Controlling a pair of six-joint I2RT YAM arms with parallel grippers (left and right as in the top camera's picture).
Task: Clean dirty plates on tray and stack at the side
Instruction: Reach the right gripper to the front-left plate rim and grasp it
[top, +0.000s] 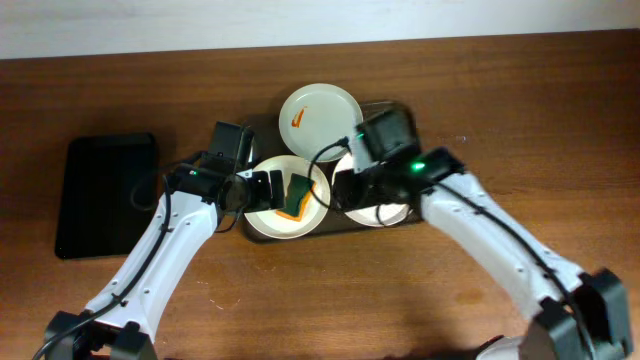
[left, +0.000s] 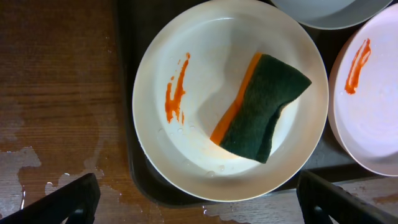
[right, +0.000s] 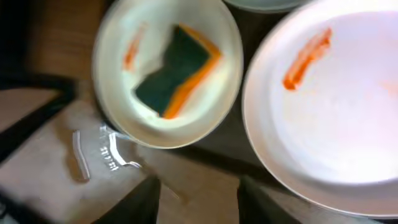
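Note:
Three plates lie on the dark brown tray (top: 402, 108). The back plate (top: 320, 110) carries an orange smear. The front left plate (top: 270, 222) (left: 230, 99) has an orange smear and a green and orange sponge (left: 261, 109) lying in it. My left gripper (top: 265, 190) (left: 199, 208) hovers open over that plate's near rim, nothing between its fingers. The front right plate (top: 392, 213) (right: 329, 106), white with an orange smear, is mostly hidden under my right arm. My right gripper (top: 345, 190) (right: 200, 202) stands partly open above the tray between the two front plates, holding nothing.
A smaller glossy black tray (top: 105, 195) lies at the left of the wooden table. Water patches (left: 37, 168) wet the wood beside the brown tray. Both arms cross over the tray's side edges, one from each side.

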